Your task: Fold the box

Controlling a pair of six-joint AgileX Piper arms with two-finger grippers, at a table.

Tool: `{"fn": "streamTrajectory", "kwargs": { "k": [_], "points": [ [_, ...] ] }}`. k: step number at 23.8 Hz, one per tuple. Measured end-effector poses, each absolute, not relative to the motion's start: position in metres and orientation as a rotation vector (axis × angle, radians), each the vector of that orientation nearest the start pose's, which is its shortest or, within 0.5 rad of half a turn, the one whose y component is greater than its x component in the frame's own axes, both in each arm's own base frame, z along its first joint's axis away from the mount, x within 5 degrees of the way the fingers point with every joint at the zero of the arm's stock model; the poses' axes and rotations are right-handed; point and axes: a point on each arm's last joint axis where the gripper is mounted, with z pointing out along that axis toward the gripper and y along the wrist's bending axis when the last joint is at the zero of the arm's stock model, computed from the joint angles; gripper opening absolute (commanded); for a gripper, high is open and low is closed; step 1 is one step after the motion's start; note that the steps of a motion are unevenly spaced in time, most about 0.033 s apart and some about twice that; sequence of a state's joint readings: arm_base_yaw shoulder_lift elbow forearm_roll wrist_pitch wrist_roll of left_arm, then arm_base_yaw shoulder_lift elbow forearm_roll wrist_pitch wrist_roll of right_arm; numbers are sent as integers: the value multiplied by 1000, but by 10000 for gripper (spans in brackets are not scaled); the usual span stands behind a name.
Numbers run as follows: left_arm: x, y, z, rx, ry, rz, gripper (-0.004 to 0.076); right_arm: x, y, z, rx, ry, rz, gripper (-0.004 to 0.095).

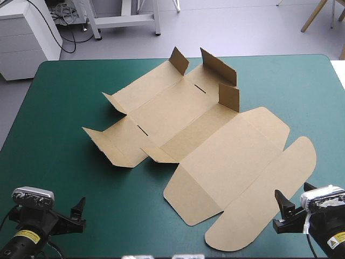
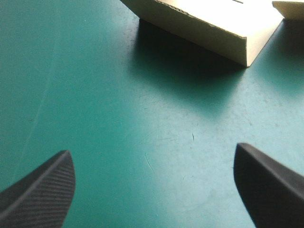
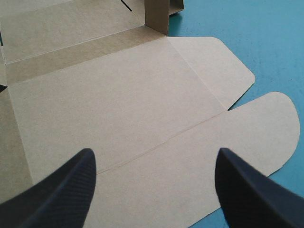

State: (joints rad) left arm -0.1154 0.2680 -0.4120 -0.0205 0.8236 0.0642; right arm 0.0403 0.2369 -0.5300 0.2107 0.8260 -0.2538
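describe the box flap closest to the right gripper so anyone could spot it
On the teal-green table lies the box, a brown cut sheet. Its outermost panel, just ahead of the right gripper, is the long flap. It lies flat with both ends rounded, unlike the small upright tabs at the far side.

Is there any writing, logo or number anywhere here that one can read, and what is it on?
The box: plain brown board, no print.
Yellow sticker on the left arm: too small to read.
Yellow sticker on the right arm: too small to read.
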Motion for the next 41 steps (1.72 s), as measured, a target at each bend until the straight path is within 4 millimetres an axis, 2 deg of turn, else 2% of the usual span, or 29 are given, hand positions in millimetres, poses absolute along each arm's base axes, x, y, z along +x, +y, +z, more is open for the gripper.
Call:
{"fn": "streamTrajectory", "kwargs": {
  "k": [17, 20, 22, 26, 30, 31, 33, 35, 41],
  "points": [
    [52, -7, 263, 190, 2156, -53, 635, 41, 16, 302, -249, 1990, 110, 643],
    [57, -8, 261, 192, 2191, -52, 635, 55, 17, 308, -269, 2102, 117, 643],
    [60, -8, 259, 194, 2219, -52, 635, 71, 17, 325, -280, 2150, 109, 643],
    [62, -9, 259, 195, 2228, -52, 635, 110, 18, 373, -315, 2165, 94, 643],
    [62, -9, 259, 195, 2228, -52, 635, 159, 20, 409, -357, 2222, 86, 643],
    [62, -9, 259, 195, 2228, -52, 635, 178, 22, 420, -368, 2253, 92, 643],
    [62, -9, 259, 195, 2228, -52, 635, 203, 23, 435, -377, 2292, 102, 644],
    [62, -9, 259, 195, 2228, -52, 635, 234, 25, 443, -378, 2352, 120, 644],
    [62, -9, 259, 195, 2229, -53, 635, 285, 28, 454, -374, 2377, 146, 644]
  ]
}}
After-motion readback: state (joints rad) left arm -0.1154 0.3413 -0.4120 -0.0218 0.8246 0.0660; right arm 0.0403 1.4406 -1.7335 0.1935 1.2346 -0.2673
